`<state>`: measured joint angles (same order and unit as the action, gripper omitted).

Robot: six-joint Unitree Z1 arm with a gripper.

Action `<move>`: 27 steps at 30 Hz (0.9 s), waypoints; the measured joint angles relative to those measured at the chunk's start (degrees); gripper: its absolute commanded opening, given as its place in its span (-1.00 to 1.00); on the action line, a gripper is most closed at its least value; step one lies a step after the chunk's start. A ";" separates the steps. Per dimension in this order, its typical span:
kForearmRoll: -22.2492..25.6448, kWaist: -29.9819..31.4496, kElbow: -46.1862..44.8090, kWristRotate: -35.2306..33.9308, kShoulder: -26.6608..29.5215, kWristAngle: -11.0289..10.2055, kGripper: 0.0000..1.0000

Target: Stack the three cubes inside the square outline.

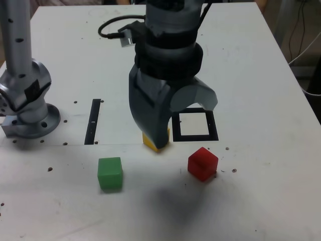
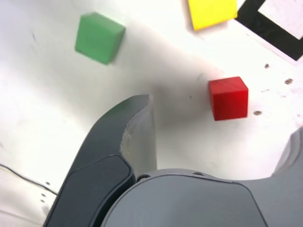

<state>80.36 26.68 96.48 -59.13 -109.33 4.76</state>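
The open gripper point(image 1: 183, 119) hangs above the table with nothing between its dark fingers point(image 2: 127, 135). The yellow cube point(image 1: 153, 142) lies just to the exterior view's left of the square outline point(image 1: 194, 137), and one finger partly hides it. Nearer the front edge are the green cube point(image 1: 110, 173) on the exterior view's left and the red cube point(image 1: 202, 163) on its right. In the wrist view the red cube point(image 2: 228, 98) lies ahead of the gap between the fingers, with the green cube point(image 2: 99, 37), the yellow cube point(image 2: 212, 13) and a corner of the square outline point(image 2: 265, 26) farther off.
A thin black strip point(image 1: 93, 121) lies on the white table point(image 1: 261, 75) to the exterior view's left of the gripper. The arm's grey base point(image 1: 27, 103) stands at the far left. A black cable point(image 1: 111, 27) loops beside the wrist.
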 measured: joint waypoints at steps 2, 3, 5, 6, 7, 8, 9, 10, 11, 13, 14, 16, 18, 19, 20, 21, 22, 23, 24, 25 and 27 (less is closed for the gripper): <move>-0.91 -0.01 0.01 -0.34 -0.36 0.42 0.99; -1.84 -0.01 0.10 -0.40 -0.76 0.59 0.99; -4.26 -0.01 1.16 -0.34 -2.44 0.75 0.99; -5.26 0.00 1.52 -0.18 -3.27 0.75 0.99; -6.30 0.02 1.70 -0.02 -3.97 0.69 0.99; -7.05 0.08 1.73 0.06 -4.56 0.48 0.99; -7.51 0.16 1.73 0.06 -4.99 0.07 0.99; -7.67 0.19 1.73 0.04 -5.28 -0.48 0.99; -7.69 0.18 1.73 -0.10 -5.51 -1.24 0.99; -7.78 -0.17 1.69 -0.53 -6.32 -3.16 0.99; -7.90 -0.51 1.53 -0.64 -6.81 -3.60 0.99; -8.28 -1.28 0.38 -0.80 -7.53 -4.03 0.98; -8.81 -1.90 -1.62 -0.94 -7.75 -4.05 0.98; -8.88 -2.00 -2.01 -0.97 -7.79 -4.04 0.98; -9.11 -2.05 -2.37 -1.06 -7.79 -3.97 0.98; -9.55 -2.13 -3.05 -1.20 -7.79 -3.82 0.97; -10.06 -2.22 -3.96 -1.31 -7.83 -3.63 0.97; -10.42 -2.29 -4.49 -1.36 -7.95 -3.44 0.97; -10.74 -2.34 -4.62 -1.38 -8.07 -3.19 0.96; -11.01 -2.36 -4.62 -1.41 -8.22 -2.91 0.96; -11.42 -2.36 -4.65 -1.42 -8.63 -2.38 0.95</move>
<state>68.94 24.32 91.84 -60.54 -117.96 2.37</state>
